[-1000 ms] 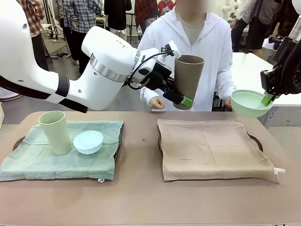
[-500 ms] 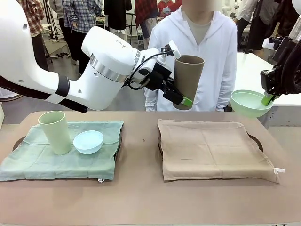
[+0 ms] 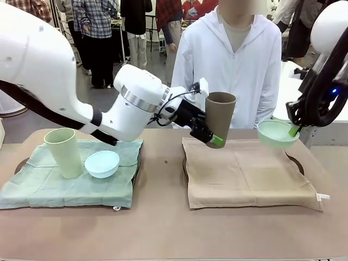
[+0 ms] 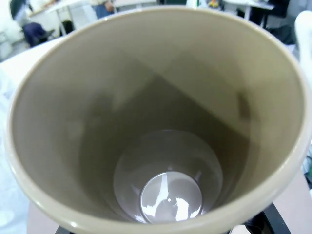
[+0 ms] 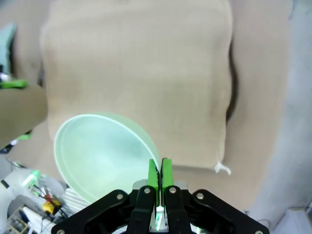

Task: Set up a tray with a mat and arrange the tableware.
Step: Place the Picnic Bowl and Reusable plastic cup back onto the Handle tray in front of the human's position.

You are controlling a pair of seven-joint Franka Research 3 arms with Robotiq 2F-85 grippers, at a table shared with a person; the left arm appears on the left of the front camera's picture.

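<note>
My left gripper (image 3: 211,134) is shut on the brown cup (image 3: 220,115), holding it upright just above the far left part of the beige mat (image 3: 244,171). The left wrist view looks straight down into the brown cup (image 4: 165,146). My right gripper (image 3: 293,130) is shut on the rim of the mint green bowl (image 3: 276,133), which hangs over the mat's far right corner. In the right wrist view the green pads (image 5: 155,176) pinch the bowl (image 5: 102,151) above the beige mat (image 5: 141,68). The pale green cup (image 3: 64,152) and light blue bowl (image 3: 102,163) stand on the green mat (image 3: 54,187).
Each mat lies on a dark tray; the right tray's rim (image 3: 296,161) peeks out beside the beige mat. A person in a white top (image 3: 239,65) stands at the table's far side, behind the brown cup. The near strip of the table (image 3: 174,234) is bare.
Both arms came down toward the beige mat. The brown cup dropped lower and the mint bowl moved left and down. The person's hand is no longer near the table edge.
</note>
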